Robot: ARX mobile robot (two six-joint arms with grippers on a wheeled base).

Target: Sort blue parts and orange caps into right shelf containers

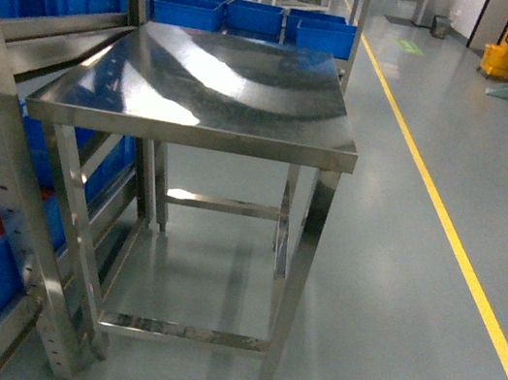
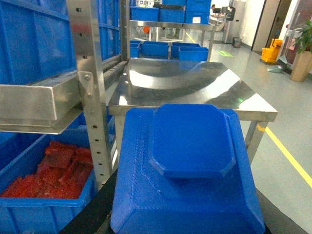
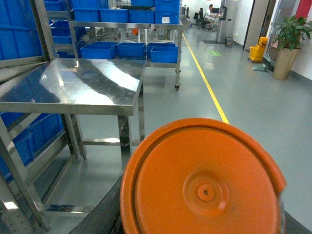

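While both wrist views are filled by a held-up item, the fingers themselves stay out of sight.

Left wrist, nearest: a blue part (image 2: 187, 168), stepped and flat-topped, fills the lower frame; the left gripper is hidden, so I cannot tell how wide it stands or whether it grips the part.
Right wrist, nearest: an orange cap (image 3: 202, 180), round with a raised rim and a small centre boss, fills the lower frame; the right gripper is likewise hidden, grip cannot be told.
Middle: a steel table (image 1: 207, 93) with a bare shiny top stands ahead on the grey floor (image 1: 397, 274).
Left side: a metal rack (image 1: 2, 165) holds a blue crate of red pieces (image 2: 48, 170).
Far: blue crates (image 1: 255, 18) sit in a row behind the table; a yellow floor line (image 1: 445, 224) runs along the right.
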